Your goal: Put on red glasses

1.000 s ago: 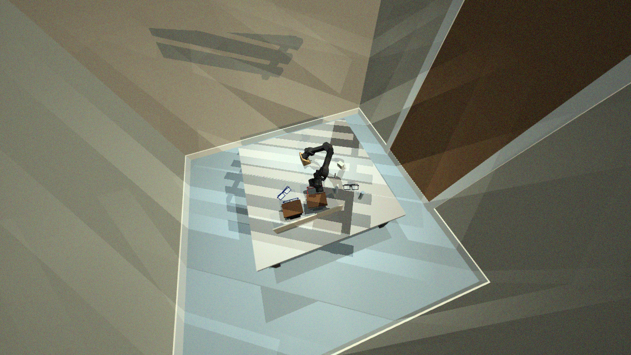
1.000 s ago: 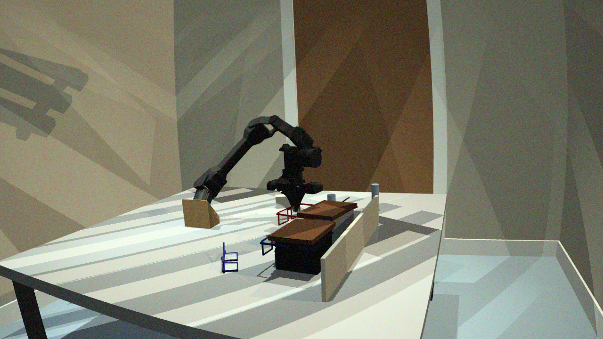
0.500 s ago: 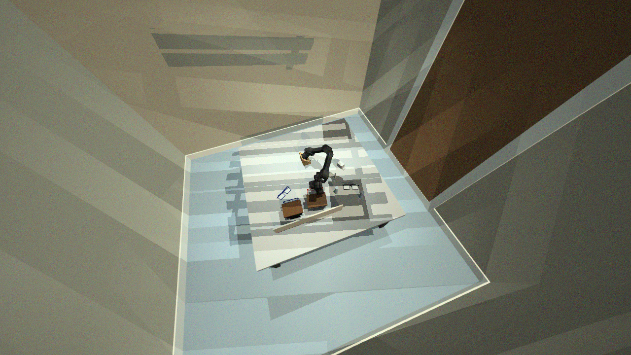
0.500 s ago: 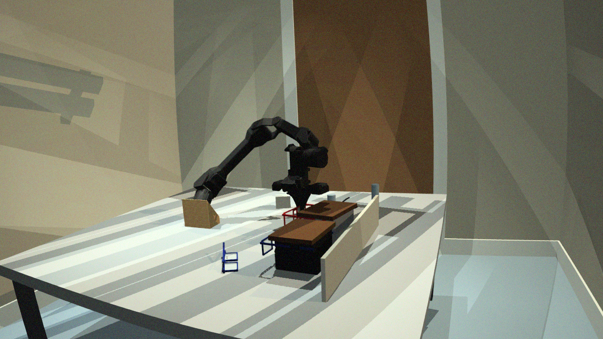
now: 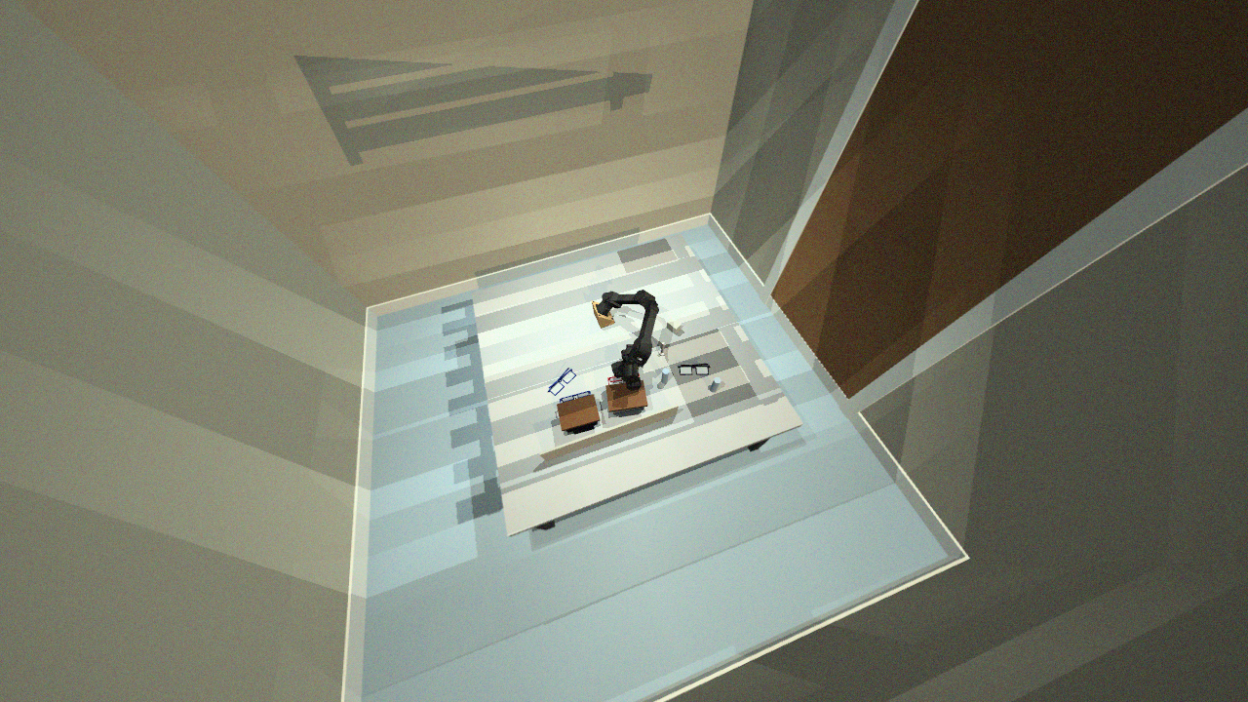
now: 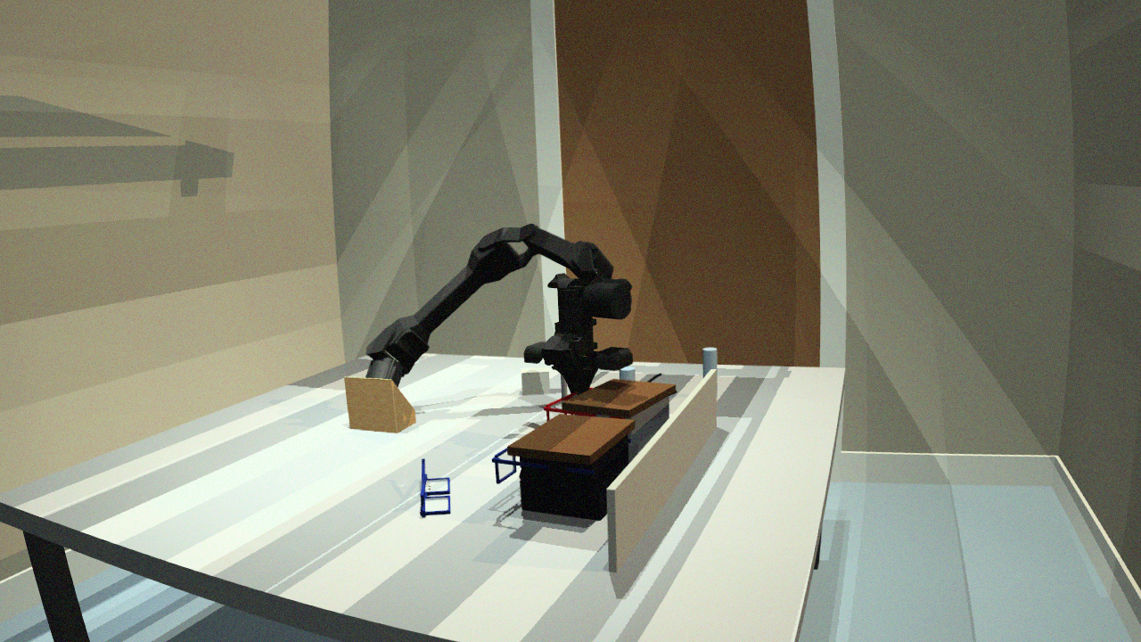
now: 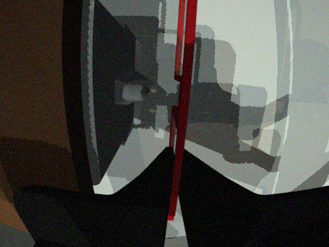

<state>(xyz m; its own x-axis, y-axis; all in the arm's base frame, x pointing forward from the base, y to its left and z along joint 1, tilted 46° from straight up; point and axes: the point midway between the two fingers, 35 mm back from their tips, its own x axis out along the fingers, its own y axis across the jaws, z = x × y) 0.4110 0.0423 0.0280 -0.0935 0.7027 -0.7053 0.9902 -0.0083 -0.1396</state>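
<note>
My gripper (image 5: 628, 384) (image 6: 579, 390) (image 7: 173, 154) is shut on the front frame of the red glasses (image 6: 547, 412) (image 7: 190, 31), close in front of the right-hand head. That head (image 5: 626, 397) (image 6: 620, 396) has a brown top; in the wrist view its dark face and a small pale block on it lie left of the frame, with a gap between. One temple runs back toward the head under the brown top's edge; the temple tips and ears are hidden. The other head (image 5: 577, 411) (image 6: 568, 437) wears blue glasses (image 6: 504, 465). No green tag is discernible.
A low wall (image 5: 610, 434) (image 6: 661, 471) stands behind both heads. Loose blue glasses (image 5: 562, 381) (image 6: 436, 512) lie in front of the other head. Black glasses (image 5: 693, 366), grey cylinders (image 5: 665, 375) (image 5: 715, 384) and a pale block (image 5: 674, 327) (image 6: 535, 382) are on the table.
</note>
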